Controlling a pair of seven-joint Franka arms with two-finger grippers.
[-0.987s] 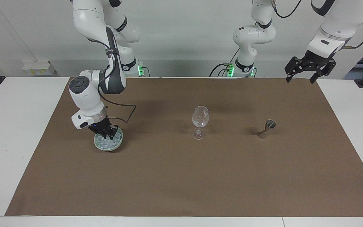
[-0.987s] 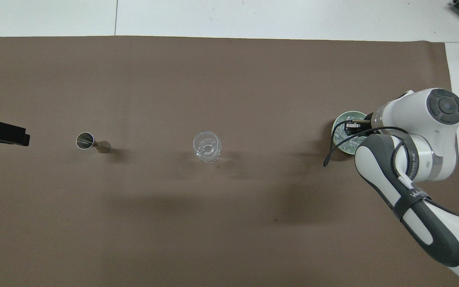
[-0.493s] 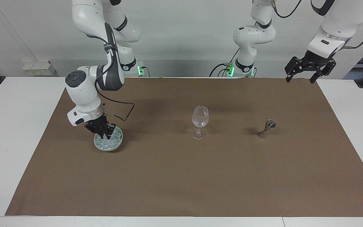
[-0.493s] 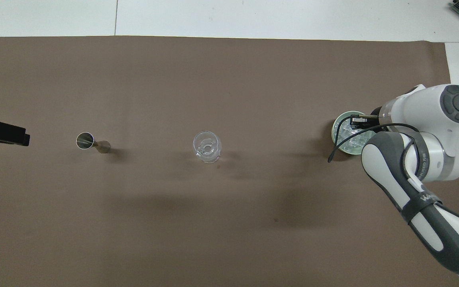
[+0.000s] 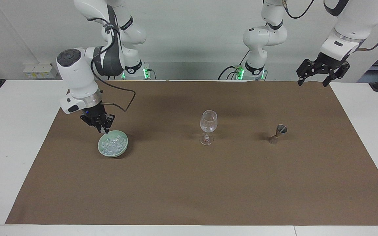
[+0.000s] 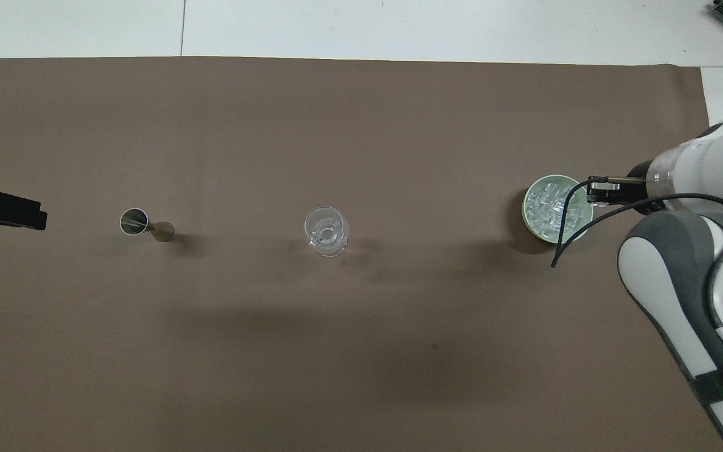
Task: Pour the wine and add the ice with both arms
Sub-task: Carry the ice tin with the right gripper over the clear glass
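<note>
now right gripper (image 5: 104, 130) fingers closed on a piece of ice above the bowl, left gripper (image 5: 314, 78) fingers spread

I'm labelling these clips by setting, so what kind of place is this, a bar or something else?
Most likely a robotics lab staged as a drinks station, not a bar: two white robot arms stand at a table under brown paper, with only a wine glass, a metal measuring cup and a bowl of ice.

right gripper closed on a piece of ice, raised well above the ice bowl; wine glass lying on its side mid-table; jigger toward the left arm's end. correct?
One thing is wrong: the wine glass stands upright on its foot, as the facing view shows. The rest holds: the right gripper is closed on a piece of ice well above the ice bowl, and the jigger stands toward the left arm's end.
</note>
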